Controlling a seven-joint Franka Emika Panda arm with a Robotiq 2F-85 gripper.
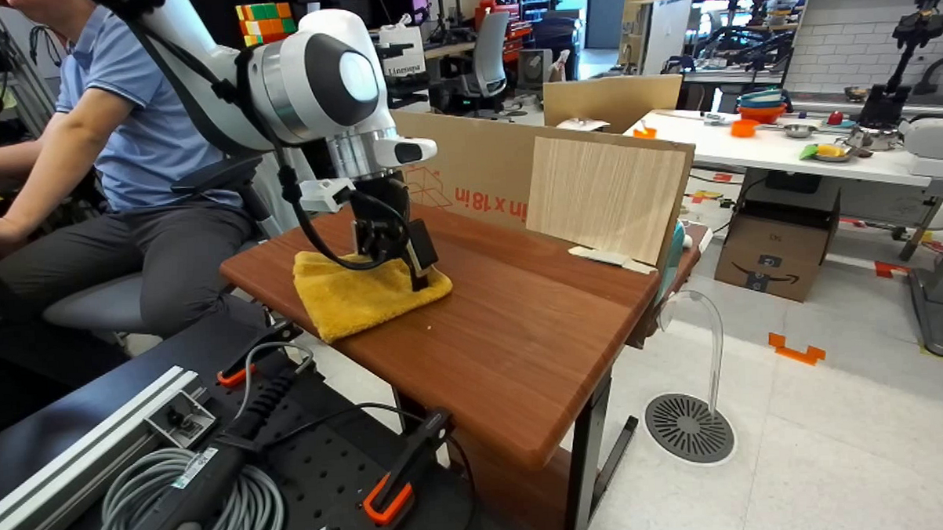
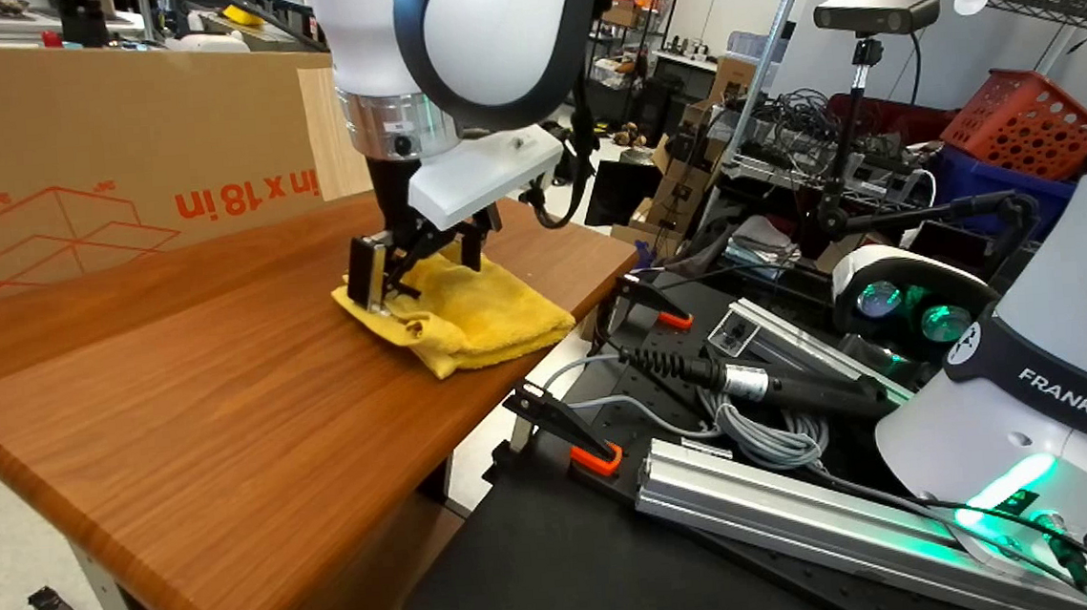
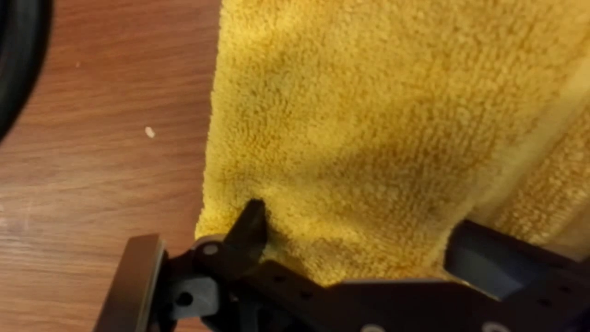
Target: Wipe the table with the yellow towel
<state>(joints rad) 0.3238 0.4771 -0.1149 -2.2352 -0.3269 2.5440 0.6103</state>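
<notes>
The table [image 1: 506,350] has a reddish-brown wood-grain top and shows in both exterior views [image 2: 207,415]. The yellow towel [image 1: 339,301] lies folded and rumpled on it, near a corner by the black bench. It also shows in an exterior view [image 2: 506,312], bunched near one finger, and fills much of the wrist view [image 3: 368,92]. My gripper [image 2: 427,287] points down over the towel, its fingertips at or in the cloth. In the wrist view the gripper [image 3: 358,216] has its fingers wide apart, with towel showing between them. Exact fingertip contact is hidden.
A cardboard panel [image 1: 468,159] stands along the table's back edge, with a pale wood board [image 1: 606,197] against it. A black bench [image 2: 540,535] with orange-tipped clamps [image 2: 597,456] adjoins the table. A person [image 1: 154,150] sits nearby. A small white crumb [image 3: 150,132] lies beside the towel.
</notes>
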